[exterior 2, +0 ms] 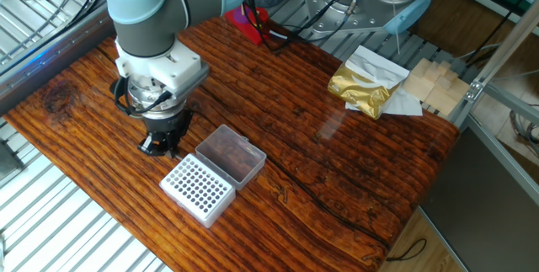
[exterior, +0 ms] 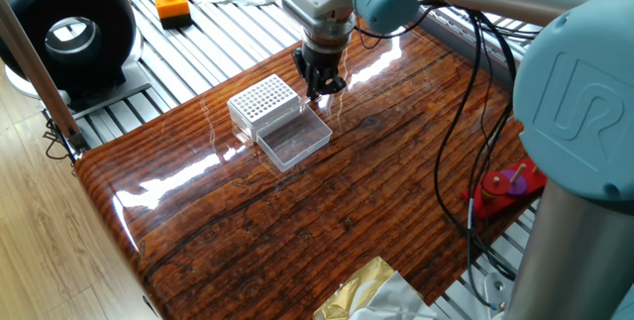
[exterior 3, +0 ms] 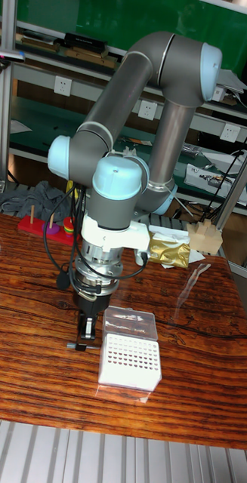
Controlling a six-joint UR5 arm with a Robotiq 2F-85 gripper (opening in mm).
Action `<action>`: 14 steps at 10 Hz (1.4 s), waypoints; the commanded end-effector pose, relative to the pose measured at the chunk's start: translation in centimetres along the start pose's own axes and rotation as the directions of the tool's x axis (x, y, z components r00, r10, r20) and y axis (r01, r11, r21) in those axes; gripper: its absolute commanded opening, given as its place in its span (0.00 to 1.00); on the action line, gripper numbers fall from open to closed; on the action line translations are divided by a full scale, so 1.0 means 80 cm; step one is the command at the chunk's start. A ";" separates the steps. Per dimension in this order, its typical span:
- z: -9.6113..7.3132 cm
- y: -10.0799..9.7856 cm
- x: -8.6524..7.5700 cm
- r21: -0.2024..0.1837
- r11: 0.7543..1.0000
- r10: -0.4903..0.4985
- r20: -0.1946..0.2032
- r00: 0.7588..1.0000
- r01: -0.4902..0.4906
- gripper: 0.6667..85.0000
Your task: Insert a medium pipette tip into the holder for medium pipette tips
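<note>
One arm reaches straight down, pincer [exterior 2: 160,144] low beside the holder [exterior 2: 197,189]

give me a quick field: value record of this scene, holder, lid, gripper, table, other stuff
holder: holder for medium pipette tips, clear box with white grid of holes, standing on the table
lid: clear hinged lid open, lying flat beside the grid
gripper: gripper low over the table next to the holder, not above the grid; nearly shut
pipette tip: none clearly visible
table: glossy wooden table
other: gold foil bag near the far edge, red toy at the side, orange button box off the table
</note>
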State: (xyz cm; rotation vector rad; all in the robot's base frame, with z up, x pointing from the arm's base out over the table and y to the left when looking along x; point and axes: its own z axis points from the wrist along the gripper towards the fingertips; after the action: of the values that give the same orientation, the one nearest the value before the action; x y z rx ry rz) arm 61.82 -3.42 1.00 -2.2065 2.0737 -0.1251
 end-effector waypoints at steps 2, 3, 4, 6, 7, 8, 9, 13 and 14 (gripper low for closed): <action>-0.011 -0.004 -0.001 0.003 1.000 0.024 0.004 1.000 -0.024 0.15; -0.013 -0.004 -0.002 0.003 1.000 0.027 0.005 1.000 -0.027 0.15; -0.014 -0.005 -0.003 0.003 1.000 0.030 0.005 1.000 -0.030 0.15; -0.017 -0.005 -0.001 0.002 0.999 0.035 -0.004 0.999 -0.035 0.15; -0.018 -0.006 0.000 0.002 0.999 0.033 -0.007 0.999 -0.033 0.15; -0.016 -0.006 -0.003 0.004 0.999 0.031 0.004 1.000 -0.031 0.15; -0.015 -0.005 -0.006 -0.002 0.999 0.036 0.013 0.999 -0.036 0.14; -0.008 -0.010 0.004 0.011 1.000 0.011 -0.012 1.000 -0.011 0.15; -0.006 -0.010 0.003 0.013 1.000 0.010 -0.009 1.000 -0.010 0.15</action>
State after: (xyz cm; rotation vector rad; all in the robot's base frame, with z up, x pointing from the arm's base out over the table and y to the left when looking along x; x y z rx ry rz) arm 62.23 -3.52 1.80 -2.1987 2.0900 -0.1404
